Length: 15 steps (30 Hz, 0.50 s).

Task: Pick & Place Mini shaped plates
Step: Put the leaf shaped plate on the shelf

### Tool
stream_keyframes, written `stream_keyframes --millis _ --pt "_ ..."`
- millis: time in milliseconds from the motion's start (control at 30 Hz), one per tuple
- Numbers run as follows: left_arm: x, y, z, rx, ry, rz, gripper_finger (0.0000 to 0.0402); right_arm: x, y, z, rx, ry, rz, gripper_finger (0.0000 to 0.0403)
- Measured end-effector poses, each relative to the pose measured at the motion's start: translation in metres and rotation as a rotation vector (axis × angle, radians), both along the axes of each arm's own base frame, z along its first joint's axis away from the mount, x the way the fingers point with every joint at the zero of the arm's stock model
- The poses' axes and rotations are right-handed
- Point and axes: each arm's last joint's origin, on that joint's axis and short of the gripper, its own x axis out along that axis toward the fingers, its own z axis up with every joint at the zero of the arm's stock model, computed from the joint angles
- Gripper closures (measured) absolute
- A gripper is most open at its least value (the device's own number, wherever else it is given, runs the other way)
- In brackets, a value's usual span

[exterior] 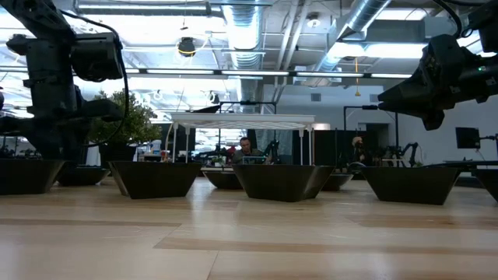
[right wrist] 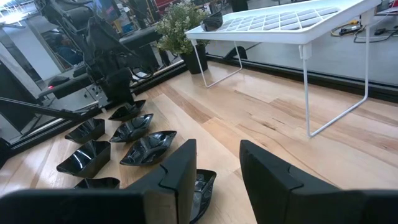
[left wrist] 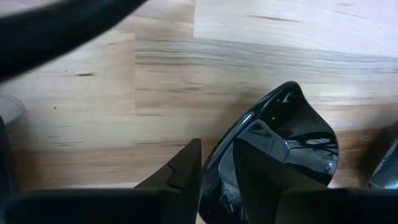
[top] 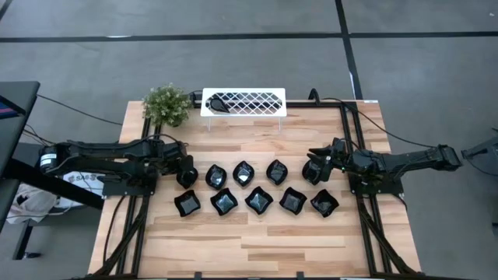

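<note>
Left claw [left wrist: 214,180] straddles a black plate's [left wrist: 292,143] rim.

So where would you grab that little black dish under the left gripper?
By its thin upturned rim, from above. In the left wrist view the left gripper straddles the wall of the leaf-shaped dish, one finger inside and one outside; the dish sits flat, so its sides offer little else.
</note>
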Motion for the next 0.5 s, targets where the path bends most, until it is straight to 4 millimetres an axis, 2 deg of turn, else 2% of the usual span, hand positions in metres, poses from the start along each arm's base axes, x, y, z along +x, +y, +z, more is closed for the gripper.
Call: stream_keyframes --millis 267,500 --pt "-0.0001 0.0007 0.0000 0.025 0.005 0.003 0.0387 0.0000 0.0000 0.0000 0.000 0.000 0.000 0.0284" --pt "0.0002 0.0012 0.0001 0.038 0.004 0.004 0.0393 0.0000 0.0000 0.0000 0.000 0.000 0.000 0.0284"
